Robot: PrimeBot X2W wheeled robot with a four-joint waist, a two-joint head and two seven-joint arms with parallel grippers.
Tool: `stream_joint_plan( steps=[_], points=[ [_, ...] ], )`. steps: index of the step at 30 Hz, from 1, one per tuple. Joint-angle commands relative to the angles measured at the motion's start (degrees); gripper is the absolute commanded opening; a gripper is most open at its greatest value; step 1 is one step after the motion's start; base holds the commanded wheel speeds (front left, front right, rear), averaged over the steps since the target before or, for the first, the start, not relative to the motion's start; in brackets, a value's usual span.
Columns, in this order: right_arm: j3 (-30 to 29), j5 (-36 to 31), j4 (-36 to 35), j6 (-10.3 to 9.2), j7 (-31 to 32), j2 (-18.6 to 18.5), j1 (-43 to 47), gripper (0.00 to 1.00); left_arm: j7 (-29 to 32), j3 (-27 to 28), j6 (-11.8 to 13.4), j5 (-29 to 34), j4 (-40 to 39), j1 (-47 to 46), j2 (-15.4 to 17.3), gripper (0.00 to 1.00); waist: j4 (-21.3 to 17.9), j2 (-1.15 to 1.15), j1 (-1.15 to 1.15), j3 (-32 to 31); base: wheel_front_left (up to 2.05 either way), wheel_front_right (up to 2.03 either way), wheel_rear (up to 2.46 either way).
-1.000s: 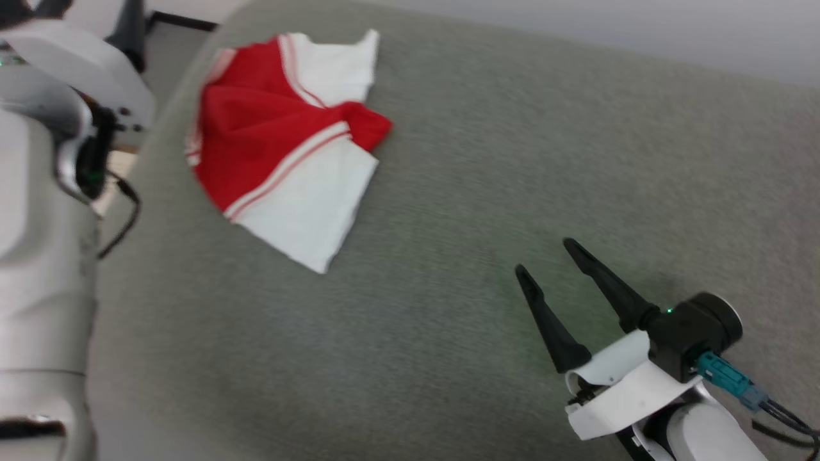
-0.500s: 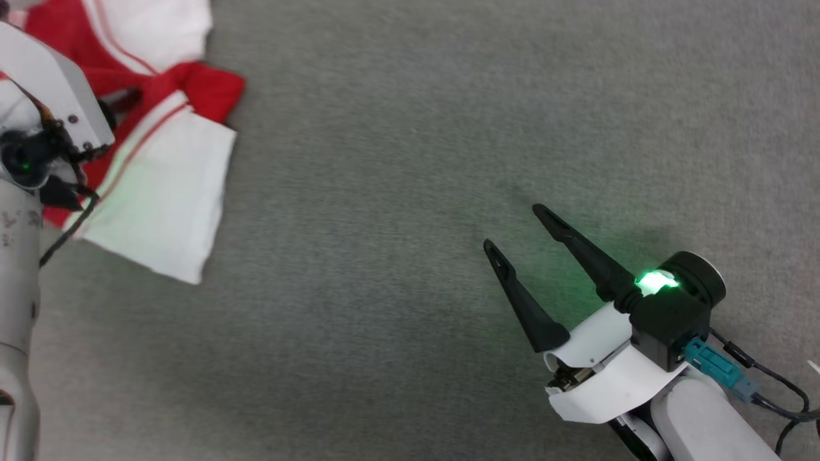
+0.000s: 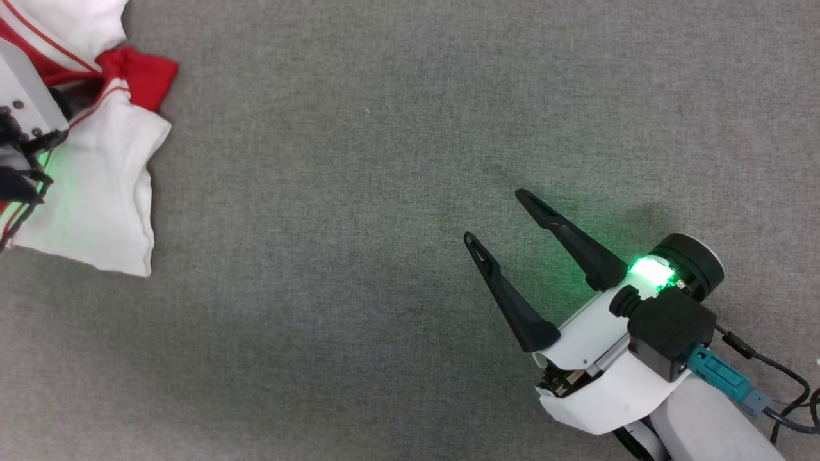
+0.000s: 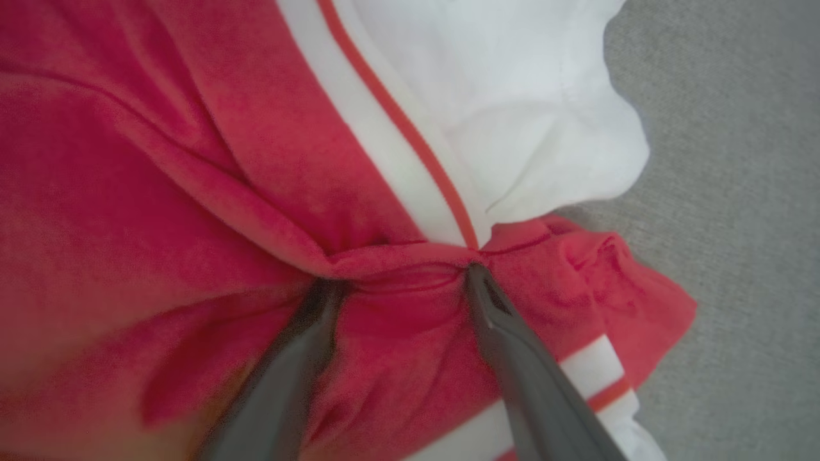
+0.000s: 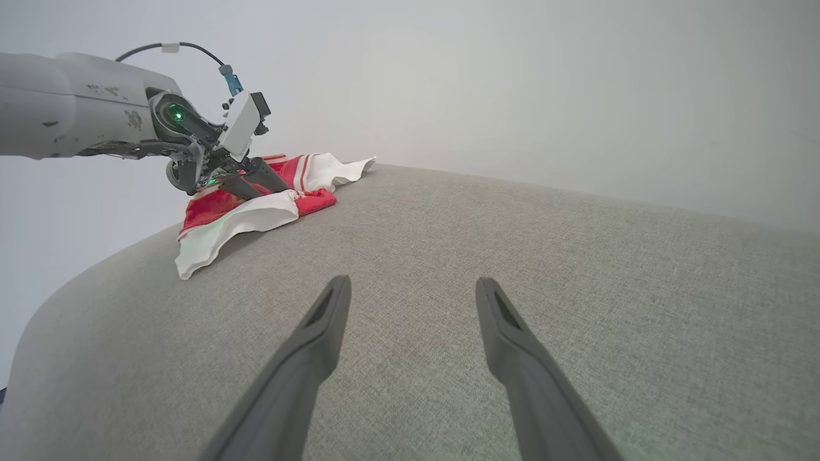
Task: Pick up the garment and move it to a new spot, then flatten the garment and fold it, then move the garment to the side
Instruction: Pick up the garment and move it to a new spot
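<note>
Jaws apart on your right gripper (image 3: pixel 492 214), low right in head view, fingers angled up-left over the grey cushion (image 3: pixel 384 192); red-and-white T-shirt (image 3: pixel 96 192) crumpled at far upper left. Left wrist view: left gripper (image 4: pixel 400 282) spread, tips pressed into red fabric. Right wrist view: left arm (image 5: pixel 77 102) slopes down onto the T-shirt.

Between my left claw's (image 4: pixel 400 278) matt dark plastic fingers (image 4: pixel 512 358) I see the shirt's (image 4: pixel 192 160) soft matt cloth, and beneath my right claw's (image 3: pixel 493 214) glossy white plastic shell (image 3: pixel 596 384) lies coarse grey woven upholstery (image 3: pixel 384 160).
</note>
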Motion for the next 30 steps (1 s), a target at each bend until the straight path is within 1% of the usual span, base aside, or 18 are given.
stream_joint_plan(
  steps=[1,3,6,8,13,16,19,20,21,23,27,30],
  points=[
    [0.11,-0.31,-0.63,-0.04,0.27,0.13,-0.11,1.00,1.80,-2.14,0.08,-1.11,2.49,5.92,-5.70,0.00,-0.10,0.00,0.00,0.22,0.00,0.00,0.00],
    [-0.04,-0.38,-1.17,-0.04,0.40,0.13,0.02,1.00,1.74,-2.92,0.08,-1.81,1.88,6.67,-5.67,0.00,0.00,0.00,0.00,0.10,0.00,0.00,0.00],
    [-0.37,-0.45,-1.22,-0.04,0.72,0.02,0.12,1.00,-1.34,-3.63,0.06,-2.16,0.61,6.55,-4.48,0.00,0.34,0.00,0.00,-0.43,0.00,0.00,0.00],
    [-0.47,-0.29,-0.78,-0.04,0.62,0.01,0.31,1.00,-4.44,-3.98,0.07,-2.52,-0.49,6.06,-3.80,0.00,0.55,0.00,0.00,-1.23,0.00,0.00,0.00],
    [-1.39,0.81,1.12,-0.04,-0.57,0.54,1.33,1.00,-13.30,-6.91,0.02,-1.83,-4.71,4.78,-1.82,0.00,0.77,0.00,0.00,-5.21,0.00,0.00,0.00],
    [-2.86,1.39,2.57,-0.04,-1.43,1.24,2.43,1.00,-16.79,-9.52,-0.05,-2.26,-7.55,4.31,-0.76,0.00,0.72,0.00,0.00,-8.21,0.00,0.00,0.00],
    [-4.46,1.67,3.78,-0.04,-2.36,2.41,3.62,1.00,-18.11,-13.20,0.07,-3.26,-11.11,3.98,0.50,0.00,0.17,0.00,0.00,-10.75,0.00,0.00,0.00],
    [-4.90,1.83,4.16,-0.04,-2.66,2.77,3.94,1.00,-18.14,-14.60,0.07,-3.64,-12.45,3.58,0.63,0.00,-0.16,0.00,0.00,-11.41,0.00,0.00,0.00],
    [-4.90,1.83,4.16,-0.04,-2.66,2.77,3.94,1.00,-18.14,-14.60,0.07,-3.64,-12.45,3.58,0.63,0.00,-0.16,0.00,0.00,-11.41,0.00,0.00,0.00],
    [-6.00,1.97,4.70,-0.04,-3.18,3.41,4.63,1.00,-17.98,-17.60,0.07,-4.39,-15.53,2.24,0.77,0.00,-1.03,0.00,0.00,-12.36,0.00,0.00,0.00],
    [-8.38,2.18,5.53,-0.04,-4.19,4.88,5.65,1.00,-16.63,-23.98,0.07,-5.88,-22.18,-0.58,0.56,0.00,-3.30,0.00,0.00,-13.22,0.00,0.00,0.00],
    [-9.87,2.47,6.10,-0.04,-4.74,6.09,6.42,1.00,-16.34,-29.11,0.07,-6.54,-26.61,-2.96,-1.07,0.00,-5.56,0.00,0.00,-13.50,0.00,0.00,0.00]
  ],
)
